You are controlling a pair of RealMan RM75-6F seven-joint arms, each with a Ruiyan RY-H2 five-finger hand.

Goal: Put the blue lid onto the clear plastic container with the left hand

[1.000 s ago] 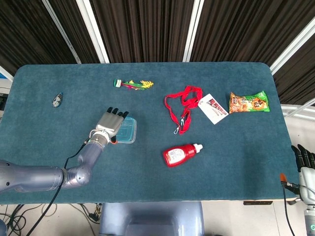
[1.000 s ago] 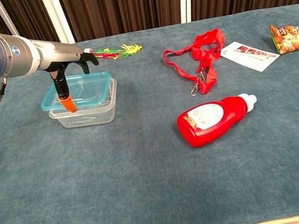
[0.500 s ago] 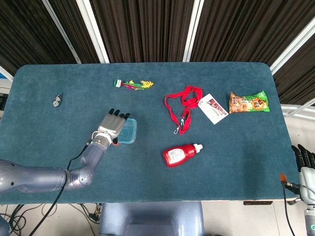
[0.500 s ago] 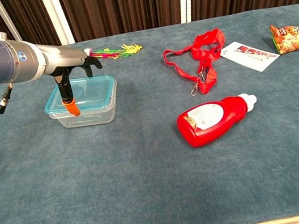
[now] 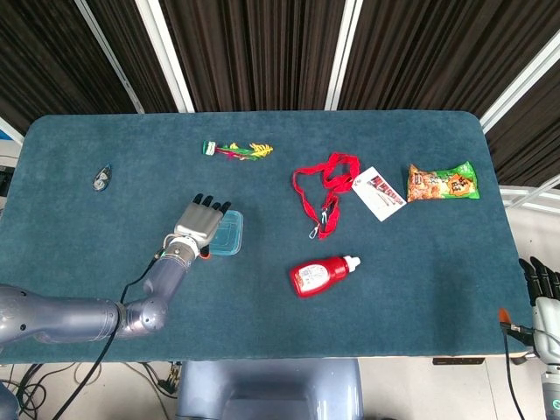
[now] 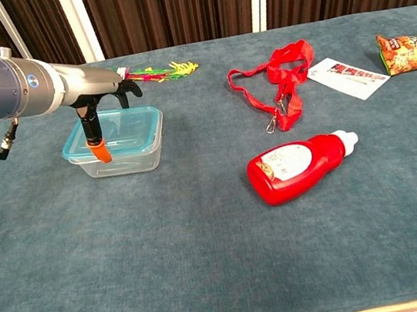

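Since a second ago the blue lid (image 6: 118,126) has dropped from a tilt to lie flat on the clear container (image 6: 117,157), which sits left of centre on the surface (image 6: 227,265). The left hand (image 5: 199,224) lies palm-down over the lid's left part, fingers (image 6: 97,146) extended, one orange-tipped finger hanging down the near side. To finish well, I'd press evenly so the rim seats, then lift straight up. Whether it still grips the lid, I can't tell. The right hand (image 5: 542,293) hangs off to the side, fingers straight, holding nothing.
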